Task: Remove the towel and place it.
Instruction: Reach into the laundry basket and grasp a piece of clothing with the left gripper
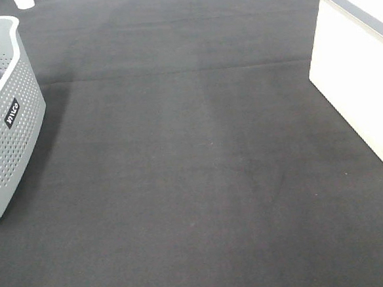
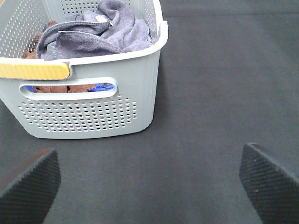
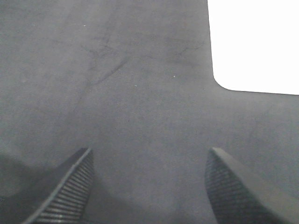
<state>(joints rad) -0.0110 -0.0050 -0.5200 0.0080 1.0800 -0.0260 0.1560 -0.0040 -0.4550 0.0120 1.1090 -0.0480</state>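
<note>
Grey-blue towel [image 2: 117, 32] crumpled inside basket [image 2: 84, 116]

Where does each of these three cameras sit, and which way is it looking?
Exterior high: mounted up high, looking down on the black mat, a grey basket at its left edge, a white box at its right; no arm shows.
Left wrist: on the left arm, facing the basket with the towel inside; the open left gripper shows.
Right wrist: on the right arm, facing the mat and a corner of the white box; the open right gripper shows.
Shared: the high and left wrist views both see the basket.
</note>
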